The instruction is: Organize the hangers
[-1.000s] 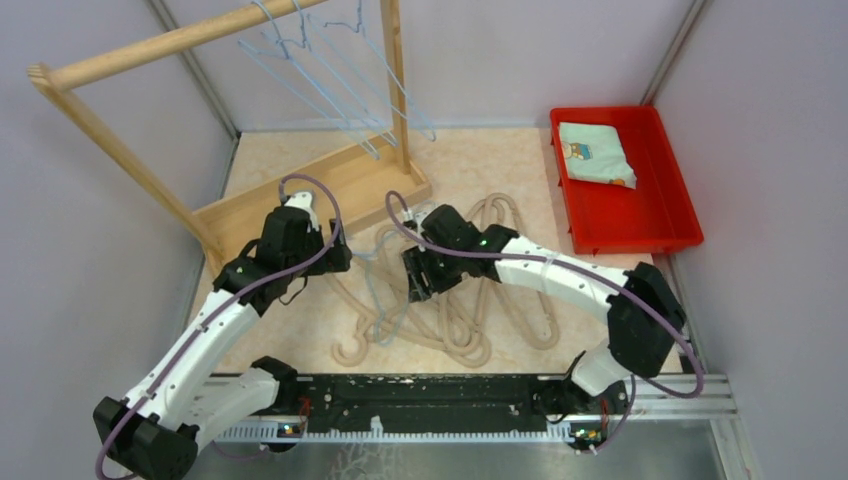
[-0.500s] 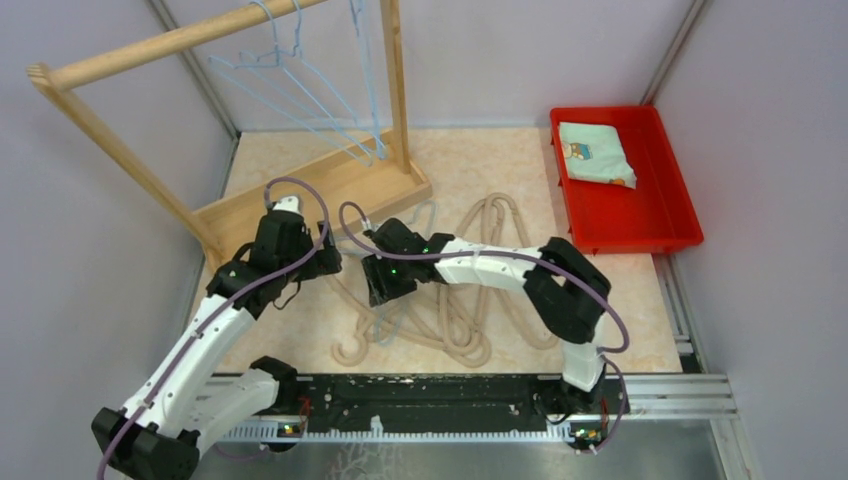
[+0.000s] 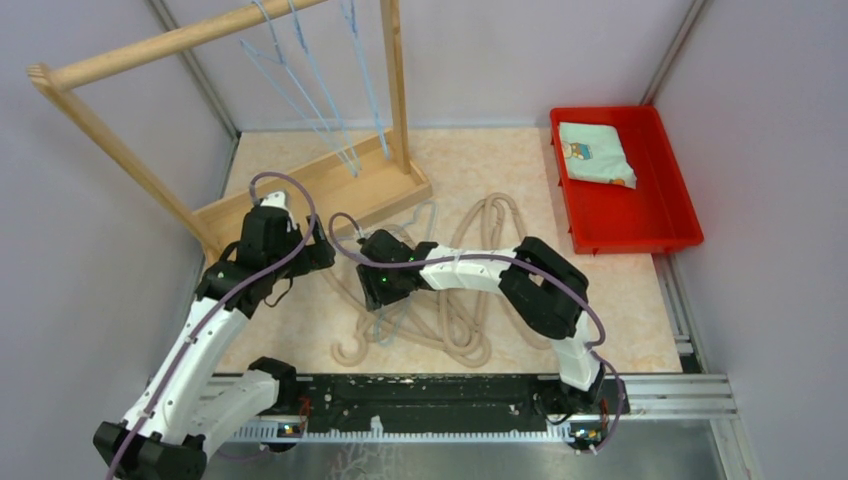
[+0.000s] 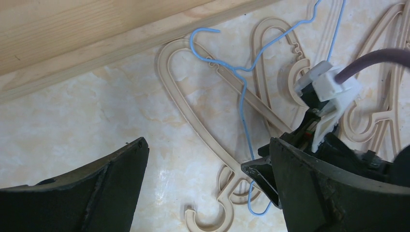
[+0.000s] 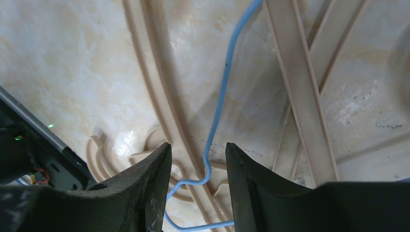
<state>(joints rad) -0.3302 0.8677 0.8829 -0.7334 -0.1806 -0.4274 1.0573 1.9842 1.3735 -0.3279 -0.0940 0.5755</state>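
Several beige hangers (image 3: 470, 300) lie in a tangled pile on the table, with one light-blue wire hanger (image 3: 392, 318) on top of them. More light-blue wire hangers (image 3: 325, 100) hang on the rack's rail. My right gripper (image 3: 383, 293) is low over the left side of the pile. In the right wrist view it (image 5: 198, 159) is open, with one end of the wire hanger's arm (image 5: 220, 106) running between the fingers, which do not clamp it. My left gripper (image 3: 316, 256) is open and empty (image 4: 205, 154) above bare table beside a beige hook (image 4: 212, 220) and the wire hanger (image 4: 244, 106).
The tall wooden rack (image 3: 170, 42) stands at the back left; its base board (image 3: 320, 190) lies just beyond my left gripper and shows in the left wrist view (image 4: 96, 43). A red tray (image 3: 660, 215) holding a folded cloth (image 3: 595, 152) sits at the back right.
My right arm has swung left and come down over the pile's left part. My left gripper has drawn back a little to the left. The hanging wire hangers have swung.
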